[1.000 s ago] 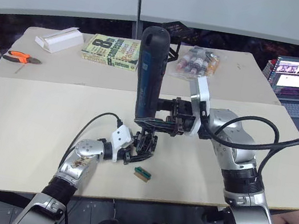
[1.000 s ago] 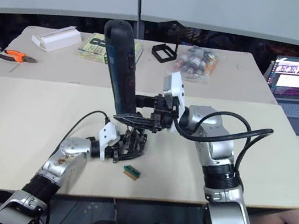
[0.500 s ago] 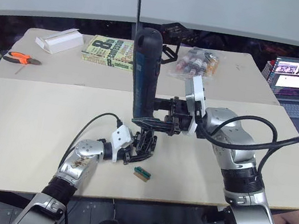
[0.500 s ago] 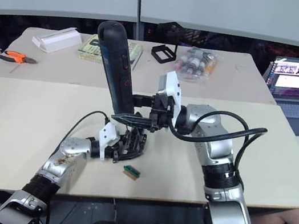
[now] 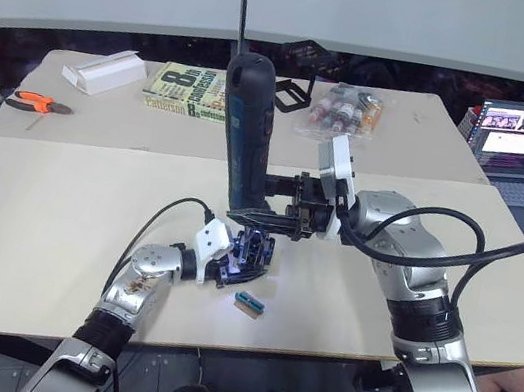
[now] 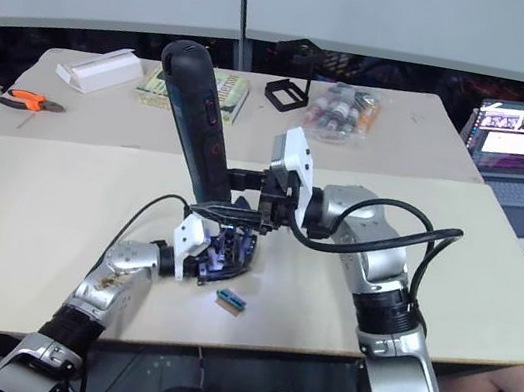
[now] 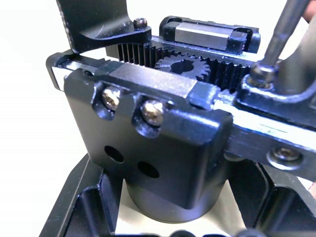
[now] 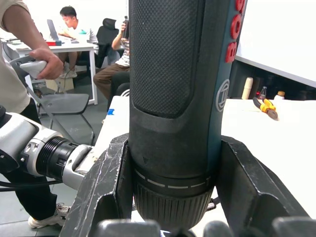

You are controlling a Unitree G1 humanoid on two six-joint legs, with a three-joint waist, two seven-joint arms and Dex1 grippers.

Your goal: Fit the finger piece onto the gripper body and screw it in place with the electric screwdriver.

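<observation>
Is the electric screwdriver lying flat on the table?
No: the right gripper holds the electric screwdriver upright above the gripper body.

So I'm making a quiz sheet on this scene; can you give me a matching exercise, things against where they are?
Things:
1. screwdriver
2. gripper body
3. green block
4. pliers

Places:
A. lying loose on the table near the left gripper
B. far table edge, on the robot's left
C. upright in the right gripper
D. held by the left gripper

Pairs: 1-C, 2-D, 3-A, 4-B
</observation>
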